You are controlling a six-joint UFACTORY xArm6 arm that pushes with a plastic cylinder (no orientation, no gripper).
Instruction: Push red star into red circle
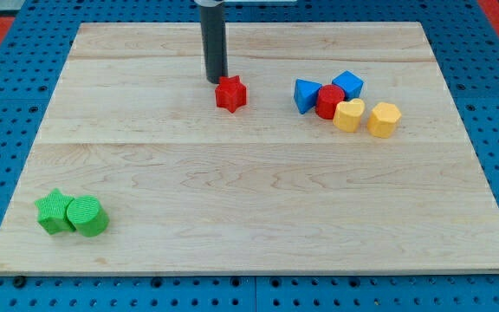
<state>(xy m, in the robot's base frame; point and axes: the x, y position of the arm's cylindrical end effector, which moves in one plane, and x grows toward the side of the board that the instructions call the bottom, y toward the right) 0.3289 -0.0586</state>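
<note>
The red star [230,94] lies on the wooden board in the upper middle of the view. My tip [216,81] stands just to the star's upper left, touching or nearly touching it. The red circle [329,101] is a round red block to the star's right, packed in a cluster. A blue triangle block [306,94] sits against the circle's left side, between the star and the circle.
A blue cube [348,84], a yellow heart [348,114] and a yellow block [385,120] crowd the red circle's top and right. A green star [54,212] and a green cylinder [87,216] sit at the lower left. The board's edge [249,274] borders blue pegboard.
</note>
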